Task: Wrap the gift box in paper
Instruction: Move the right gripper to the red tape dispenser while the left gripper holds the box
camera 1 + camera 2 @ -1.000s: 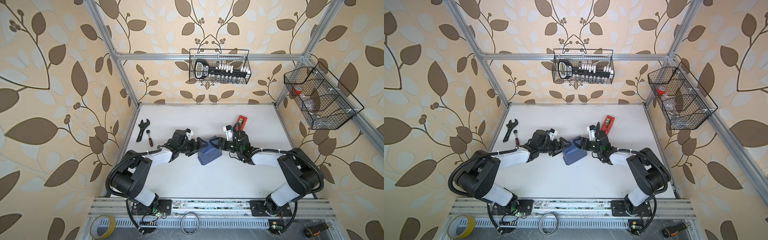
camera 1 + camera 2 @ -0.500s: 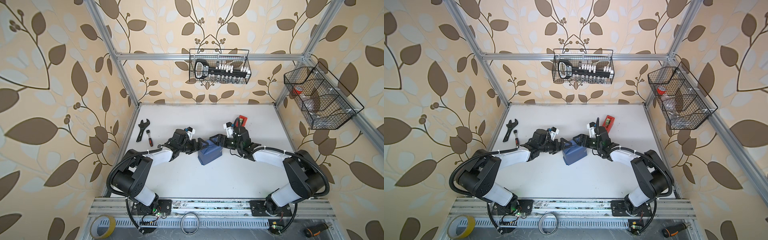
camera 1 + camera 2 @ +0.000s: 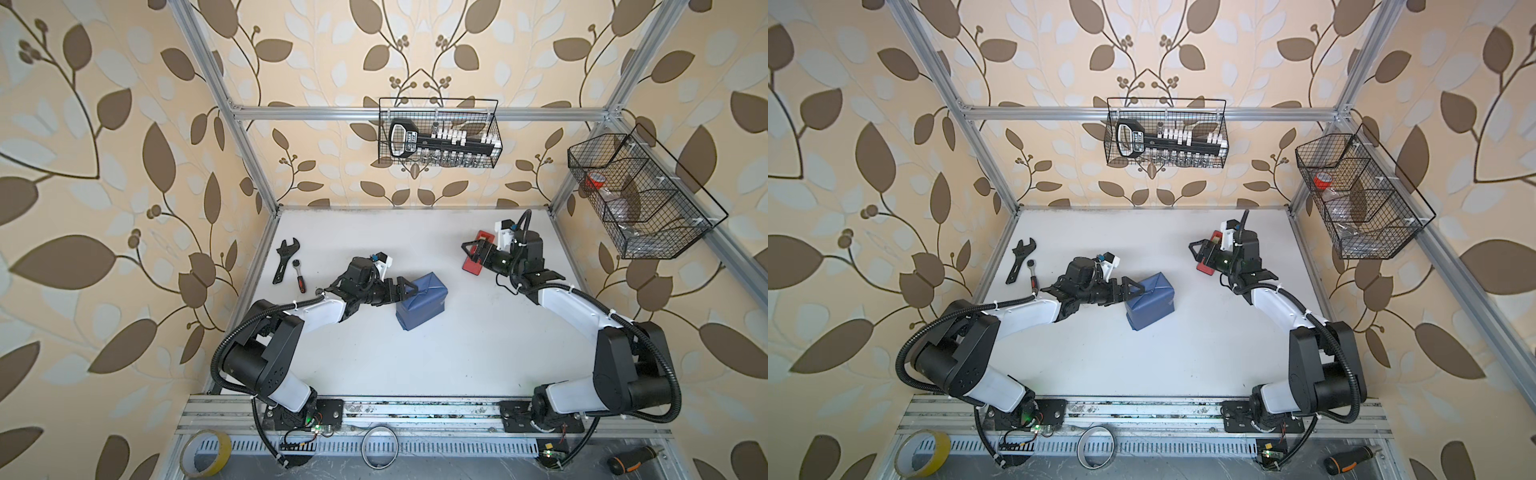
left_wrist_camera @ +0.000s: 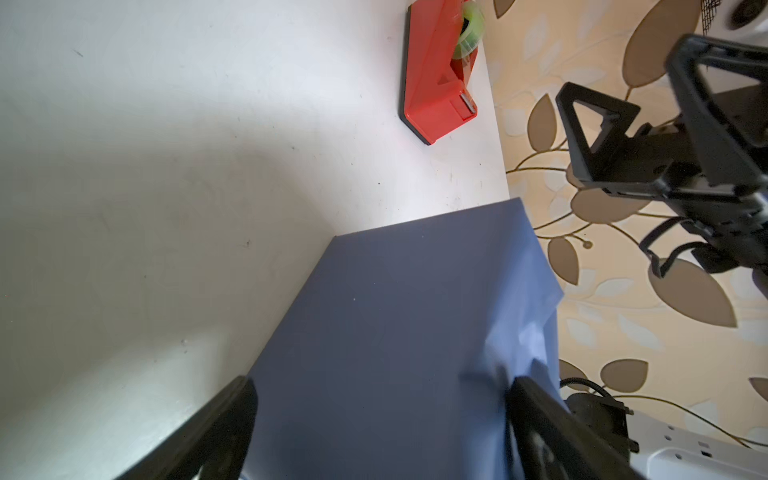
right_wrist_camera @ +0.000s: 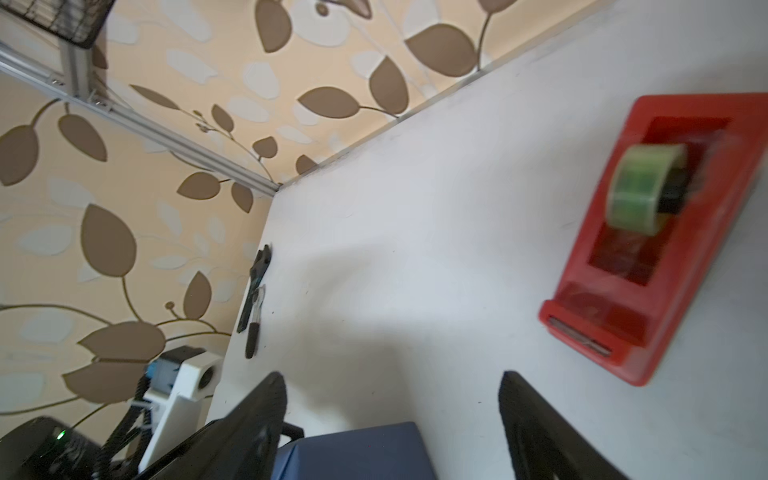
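The gift box is hidden inside the paper [image 3: 423, 305], which shows in both top views as a slate-blue parcel [image 3: 1151, 306] standing mid-table. My left gripper [image 3: 405, 291] is open at the parcel's left end. In the left wrist view its gripper [image 4: 378, 415] has a finger on either side of the paper [image 4: 395, 332], the far finger against a loose lighter fold. My right gripper [image 3: 471, 249] hangs open above the table at the back right, over the red tape dispenser [image 3: 473, 268], with nothing between its fingers [image 5: 528, 419].
The tape dispenser [image 5: 665, 232] carries a greenish roll. A black wrench [image 3: 286, 259] and a red-handled ratchet [image 3: 300, 277] lie at the table's left edge. Wire baskets hang on the back wall [image 3: 438, 133] and the right wall [image 3: 640, 199]. Tape rolls [image 3: 206, 453] lie in front of the rail.
My right gripper has let go of the parcel's right end, lifted and swung to the back right over the tape dispenser. The left gripper has stayed at the parcel.
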Motion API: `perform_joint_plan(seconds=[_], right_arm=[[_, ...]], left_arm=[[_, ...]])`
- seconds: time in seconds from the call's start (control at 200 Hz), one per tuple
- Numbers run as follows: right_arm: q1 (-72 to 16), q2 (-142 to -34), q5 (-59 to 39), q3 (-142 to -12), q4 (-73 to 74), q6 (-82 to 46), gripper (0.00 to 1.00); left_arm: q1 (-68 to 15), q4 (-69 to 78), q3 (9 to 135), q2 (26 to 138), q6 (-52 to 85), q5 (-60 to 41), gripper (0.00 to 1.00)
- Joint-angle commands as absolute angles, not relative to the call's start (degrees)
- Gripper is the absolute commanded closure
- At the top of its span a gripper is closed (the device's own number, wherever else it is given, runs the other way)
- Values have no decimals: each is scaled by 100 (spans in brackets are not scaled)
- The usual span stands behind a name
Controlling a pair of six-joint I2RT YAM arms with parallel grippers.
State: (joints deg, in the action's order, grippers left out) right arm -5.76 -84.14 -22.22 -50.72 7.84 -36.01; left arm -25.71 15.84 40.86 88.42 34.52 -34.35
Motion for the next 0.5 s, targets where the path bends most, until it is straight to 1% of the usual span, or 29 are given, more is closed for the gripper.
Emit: perform_joint_plan(seconds=[0.0, 0.085, 0.235, 0.335, 0.495], right_arm=[[-246, -8841, -2145, -5428, 321, -3334, 24], [-78, -9168, -2134, -5680, 206, -3257, 28], [-18, -9605, -2103, -6092, -40, -3081, 31], [20, -9726, -2015, -6171, -138, -3019, 33], [145, -9818, -2129, -6169, -140, -3119, 40]], left_arm=[[-2707, 536, 3930, 8930, 3057, -3101, 5], [-2707, 536, 3929, 8922, 3062, -3103, 5], [-2707, 547, 3938, 8976, 3158, -3133, 5], [-2707, 530, 3957, 9000, 3246, -3163, 5], [-2707, 505, 3964, 9009, 3313, -3173, 5]])
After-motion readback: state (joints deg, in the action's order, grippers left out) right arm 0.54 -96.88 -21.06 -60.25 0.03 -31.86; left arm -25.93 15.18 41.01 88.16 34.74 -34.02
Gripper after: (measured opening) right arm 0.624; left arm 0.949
